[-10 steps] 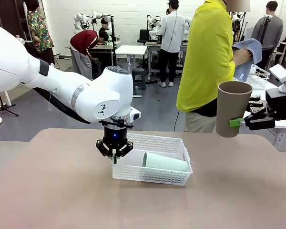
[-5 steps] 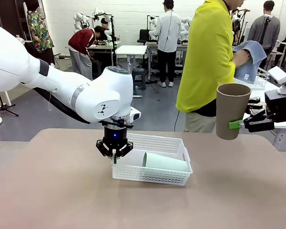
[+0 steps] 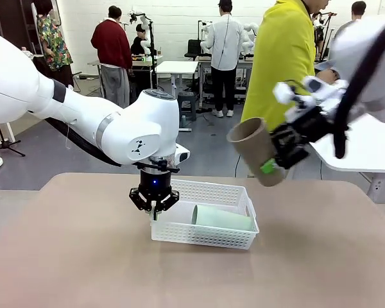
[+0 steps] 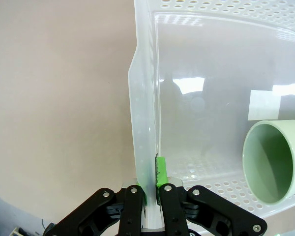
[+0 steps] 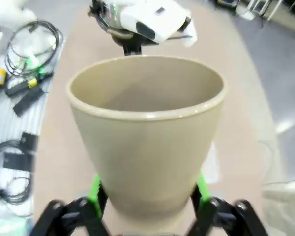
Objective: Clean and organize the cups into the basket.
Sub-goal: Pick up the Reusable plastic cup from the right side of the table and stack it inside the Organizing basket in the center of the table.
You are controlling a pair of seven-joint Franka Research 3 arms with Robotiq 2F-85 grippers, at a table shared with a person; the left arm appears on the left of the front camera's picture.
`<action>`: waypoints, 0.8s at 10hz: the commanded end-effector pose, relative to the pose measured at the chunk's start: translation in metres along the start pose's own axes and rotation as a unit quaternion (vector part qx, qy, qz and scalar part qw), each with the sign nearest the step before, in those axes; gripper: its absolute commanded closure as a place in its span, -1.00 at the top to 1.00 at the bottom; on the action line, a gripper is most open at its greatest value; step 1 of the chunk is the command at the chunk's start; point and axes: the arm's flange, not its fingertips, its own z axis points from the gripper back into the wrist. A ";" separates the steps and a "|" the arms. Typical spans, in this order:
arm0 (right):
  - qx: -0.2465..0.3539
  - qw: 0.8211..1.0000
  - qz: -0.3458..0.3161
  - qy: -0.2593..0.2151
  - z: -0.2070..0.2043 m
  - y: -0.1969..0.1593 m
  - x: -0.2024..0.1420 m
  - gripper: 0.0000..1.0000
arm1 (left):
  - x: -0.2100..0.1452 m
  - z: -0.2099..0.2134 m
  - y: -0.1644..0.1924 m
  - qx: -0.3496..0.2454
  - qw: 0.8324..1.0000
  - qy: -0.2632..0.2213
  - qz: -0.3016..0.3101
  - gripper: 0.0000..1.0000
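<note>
Up close, the left gripper (image 4: 151, 172) stays pinched shut on the end wall of the white basket (image 4: 145, 88), with the mint cup (image 4: 270, 162) lying inside beyond its fingers. Farther off, the right gripper (image 3: 277, 156) has swung in, tipping the tan cup (image 3: 250, 142) clamped between its pads: a basket drop looks next.

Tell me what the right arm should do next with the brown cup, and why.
Probably carry the tan cup left and down toward the free space in the basket beside the mint cup. The right gripper holds it tilted in the air, up and right of the basket, while the left gripper is shut on the basket's wall.
</note>
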 end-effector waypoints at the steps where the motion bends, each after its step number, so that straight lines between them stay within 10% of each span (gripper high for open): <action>1: 0.061 0.993 -0.016 0.098 -0.018 -0.046 0.016 0.63 | 0.000 0.000 0.001 0.000 1.000 -0.001 0.001 -1.00; 4: 0.090 0.975 -0.005 0.203 -0.072 -0.064 0.041 0.63 | 0.000 0.000 0.001 0.000 1.000 -0.001 0.001 -1.00; 8: 0.106 0.977 0.060 0.177 -0.117 -0.078 0.056 0.63 | 0.000 0.000 0.001 0.000 1.000 -0.001 0.001 -1.00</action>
